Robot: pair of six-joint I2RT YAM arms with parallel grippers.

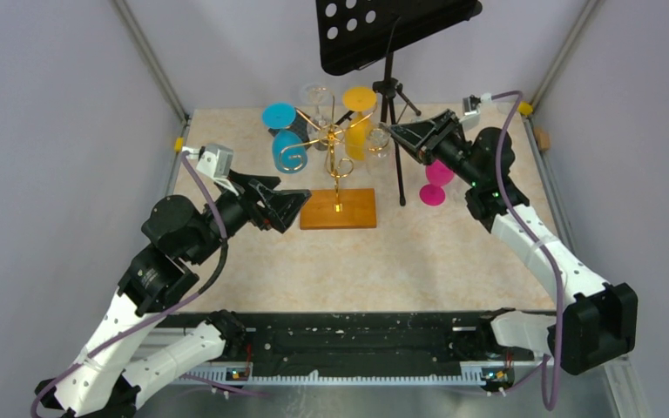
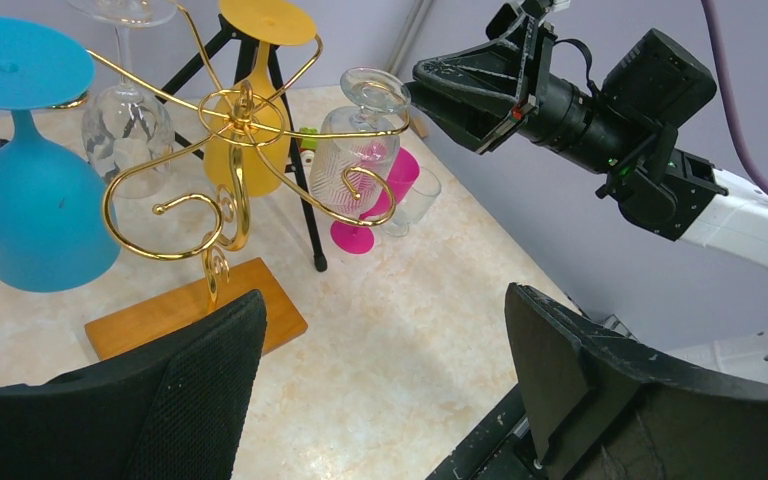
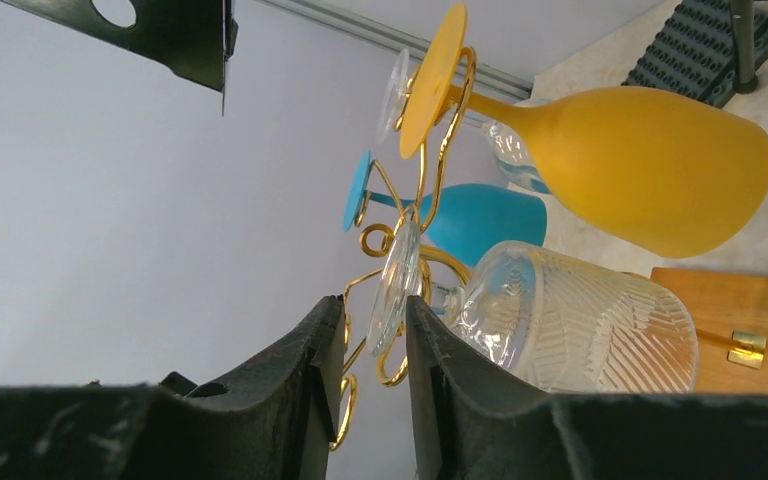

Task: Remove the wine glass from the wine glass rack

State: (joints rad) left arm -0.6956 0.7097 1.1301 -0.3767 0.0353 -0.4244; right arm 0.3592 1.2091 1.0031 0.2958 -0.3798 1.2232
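Wine glass (image 3: 580, 330) foot rim between right hand (image 3: 375, 320) fingers, grip unclear; left hand (image 2: 385, 300) released, apart.

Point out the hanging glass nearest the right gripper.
The clear ribbed glass: its foot is just ahead of the right gripper; the yellow glass and blue glass hang farther off.

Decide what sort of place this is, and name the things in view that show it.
Probably a robotics test cell: two robot arms bolted at the near edge of the table, plain walls boxing it in, and props: a wine glass rack hung with glasses, a music stand.
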